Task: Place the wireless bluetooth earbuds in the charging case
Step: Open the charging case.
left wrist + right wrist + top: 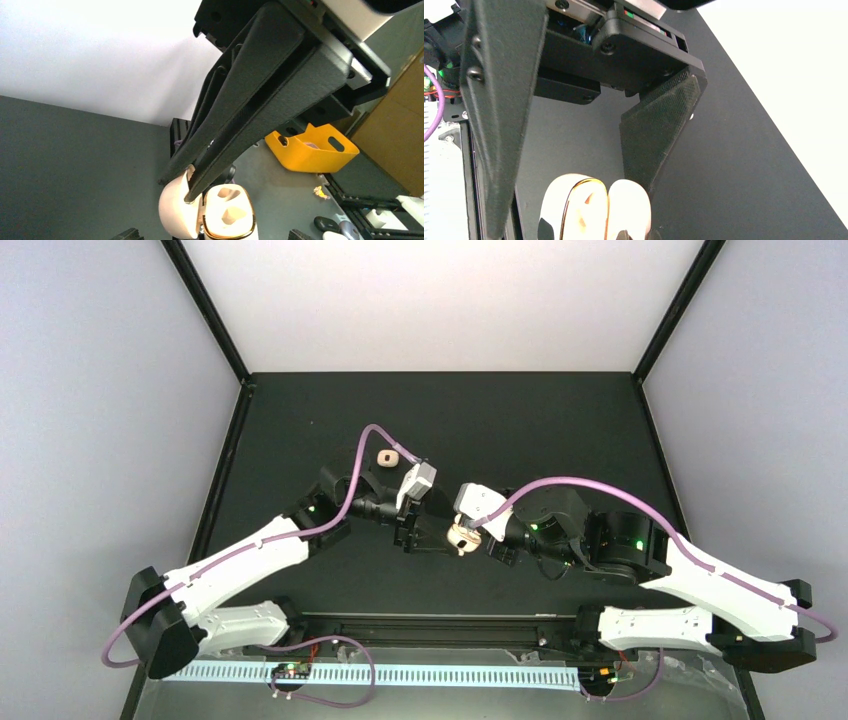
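Observation:
The charging case [460, 537] is cream with a gold rim and hangs open above the black mat. My right gripper [474, 536] is shut on its lid, one finger on each side. In the left wrist view the two sockets [229, 205] look empty and the lid [172, 210] is swung out to the left. My left gripper [177, 190] is open and spread wide around the case, holding nothing. No wireless bluetooth earbuds show in any view.
A second cream case [387, 456] lies on the mat behind the left wrist. A yellow bin [312, 150] and small clutter sit beyond the table's near edge. A black rail [430, 625] runs between the arm bases. Black frame posts border the mat.

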